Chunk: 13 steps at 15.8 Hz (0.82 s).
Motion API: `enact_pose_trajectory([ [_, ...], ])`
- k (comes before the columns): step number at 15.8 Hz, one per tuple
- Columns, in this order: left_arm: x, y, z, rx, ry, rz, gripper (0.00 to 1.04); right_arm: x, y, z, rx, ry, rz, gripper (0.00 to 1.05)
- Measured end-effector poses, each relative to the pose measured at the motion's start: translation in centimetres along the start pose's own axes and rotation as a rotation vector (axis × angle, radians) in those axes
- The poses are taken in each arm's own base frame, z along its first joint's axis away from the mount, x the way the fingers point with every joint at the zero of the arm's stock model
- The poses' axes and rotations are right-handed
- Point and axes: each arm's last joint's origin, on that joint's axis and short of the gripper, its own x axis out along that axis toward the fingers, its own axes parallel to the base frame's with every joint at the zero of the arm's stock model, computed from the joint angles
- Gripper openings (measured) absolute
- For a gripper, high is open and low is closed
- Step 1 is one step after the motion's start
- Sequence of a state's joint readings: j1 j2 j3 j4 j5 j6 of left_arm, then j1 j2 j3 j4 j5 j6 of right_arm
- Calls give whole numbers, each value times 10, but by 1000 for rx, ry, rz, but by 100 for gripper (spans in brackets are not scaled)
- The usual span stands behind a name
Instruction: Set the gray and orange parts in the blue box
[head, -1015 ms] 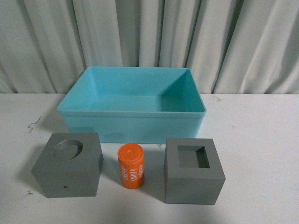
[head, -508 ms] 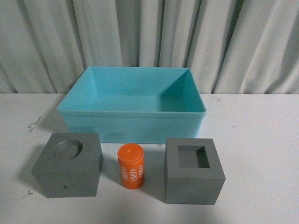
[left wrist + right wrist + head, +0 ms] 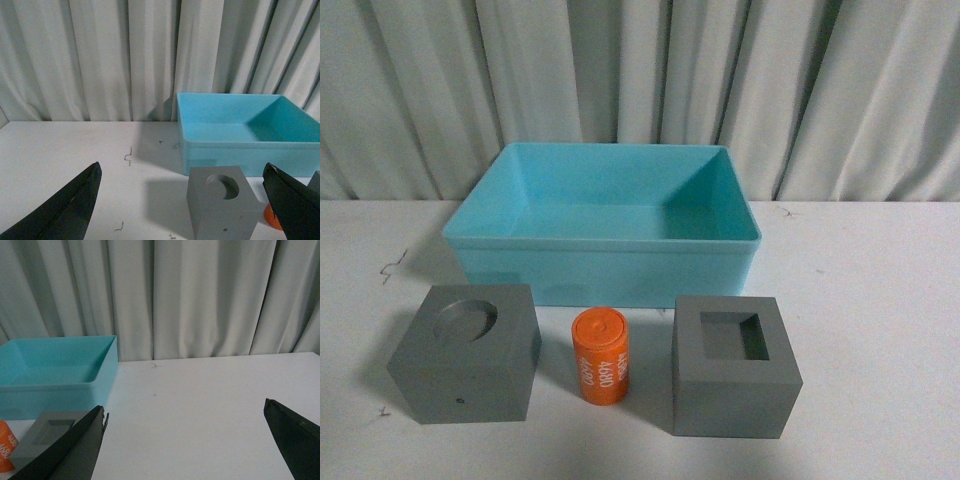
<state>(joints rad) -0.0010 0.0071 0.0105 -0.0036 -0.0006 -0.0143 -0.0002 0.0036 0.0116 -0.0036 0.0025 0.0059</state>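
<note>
1. The blue box (image 3: 600,243) sits toward the far side of the white table (image 3: 880,330), in front of a pale pleated curtain (image 3: 620,70).
2. All three parts lie on the table outside the box, in a row along its near wall.
3. The round-recess cube (image 3: 465,370) is at the left of the row, set nearly square so that one flat face faces the camera. Its recess faces up.
4. The orange cylinder (image 3: 600,357) stands upright in the middle, with white digits running down its side. It is clear of both cubes.
5. The square-recess cube (image 3: 735,385) is at the right, near the box's front right corner, recess up.
6. The left gripper (image 3: 181,167) is spread wide and holds nothing. In its wrist view the round-recess cube lies ahead between the dark fingers (image 3: 65,210), touching neither.
7. The right gripper (image 3: 184,406) is also spread wide and grips nothing (only its two dark fingers show). One finger partly hides the square-recess cube in that wrist view, and a sliver of the orange cylinder shows beside it.
</note>
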Motion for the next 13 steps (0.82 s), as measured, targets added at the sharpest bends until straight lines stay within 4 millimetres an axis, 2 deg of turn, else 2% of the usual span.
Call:
enact_pose_trajectory([
  [13,0,0,0,0,0,0,98,0,0,0,0,0,0,98],
])
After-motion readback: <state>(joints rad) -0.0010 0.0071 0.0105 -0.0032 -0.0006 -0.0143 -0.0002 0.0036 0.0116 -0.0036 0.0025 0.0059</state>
